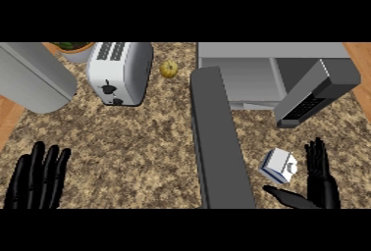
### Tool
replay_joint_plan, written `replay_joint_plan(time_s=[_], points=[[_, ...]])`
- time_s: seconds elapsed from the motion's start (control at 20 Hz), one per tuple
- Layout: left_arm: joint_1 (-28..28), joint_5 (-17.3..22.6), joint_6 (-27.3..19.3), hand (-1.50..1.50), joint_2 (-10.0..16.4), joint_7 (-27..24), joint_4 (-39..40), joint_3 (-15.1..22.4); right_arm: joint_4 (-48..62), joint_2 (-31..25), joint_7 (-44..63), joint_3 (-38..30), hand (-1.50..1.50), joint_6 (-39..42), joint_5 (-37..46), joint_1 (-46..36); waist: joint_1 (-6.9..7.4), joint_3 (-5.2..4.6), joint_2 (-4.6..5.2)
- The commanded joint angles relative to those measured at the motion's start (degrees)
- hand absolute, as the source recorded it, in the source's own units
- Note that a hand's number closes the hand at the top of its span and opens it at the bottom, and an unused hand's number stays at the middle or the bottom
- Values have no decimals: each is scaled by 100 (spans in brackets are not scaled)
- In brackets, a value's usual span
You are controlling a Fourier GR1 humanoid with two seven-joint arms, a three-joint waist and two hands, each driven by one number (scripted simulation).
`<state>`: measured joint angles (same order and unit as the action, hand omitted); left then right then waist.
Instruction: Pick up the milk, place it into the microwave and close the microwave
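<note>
A small white and blue milk carton (278, 165) lies on the speckled counter at the lower right, in front of the microwave (275, 73). The microwave's dark door (220, 142) swings out toward me, left of the carton. My right hand (319, 185) sits just right of the carton, open, fingers straight up and thumb stretched left beneath the carton. No contact shows between them. My left hand (36, 180) rests open at the lower left, fingers up, holding nothing.
A silver toaster (119, 71) stands at the back left beside a large grey cylinder (33, 76) and a potted plant (72, 49). A small yellow-green fruit (169, 69) lies near the microwave. Wooden counter edges show at both sides.
</note>
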<state>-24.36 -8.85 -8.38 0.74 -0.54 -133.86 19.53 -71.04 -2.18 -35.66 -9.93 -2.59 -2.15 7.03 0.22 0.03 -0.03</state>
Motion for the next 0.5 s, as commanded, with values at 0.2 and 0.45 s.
replay_joint_plan(time_s=[0.2, 0.45], points=[[-412, -104, -36, -150, 205, 12, -275, 258, 2139, -216, -1323, -510, -150, 432, -300, -748, 30, 1, 1], [63, 300, 44, -150, 284, 61, -1, -281, 2915, -389, -1717, -647, -150, 360, -304, -1070, 4, -1, 3]])
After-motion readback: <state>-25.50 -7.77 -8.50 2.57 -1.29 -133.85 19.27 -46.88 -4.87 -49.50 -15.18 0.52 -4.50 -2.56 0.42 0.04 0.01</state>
